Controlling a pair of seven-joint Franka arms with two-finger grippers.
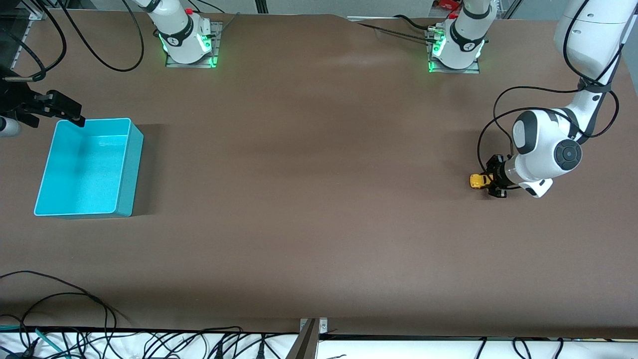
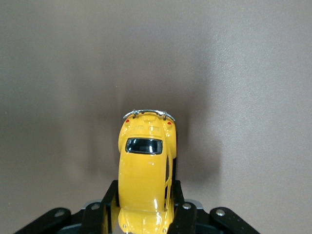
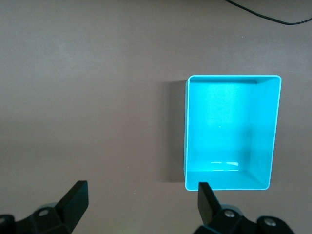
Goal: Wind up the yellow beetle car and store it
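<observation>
- Left gripper is sitting low at the left arm's end of the table, clamping the yellow beetle car between its fingers.
- Left wrist view: the black fingers are pressing both flanks of the car; its dark window and chrome bumper are pointing away from the gripper.
- Front view: the car is lying at table level with its body sticking out of the jaws toward the right arm's end; can't tell if the wheels are touching the surface.
- Right gripper is hovering over the table's right-arm end, at the rim of the turquoise bin on the side away from the front camera; the arm is waiting.
- Right wrist view: its fingers are standing wide apart, holding nothing, with the bin in sight below them.
- The bin is sitting well apart from the car, and only its turquoise floor is showing inside.
- Black cables are trailing along the table edge nearest the front camera.
</observation>
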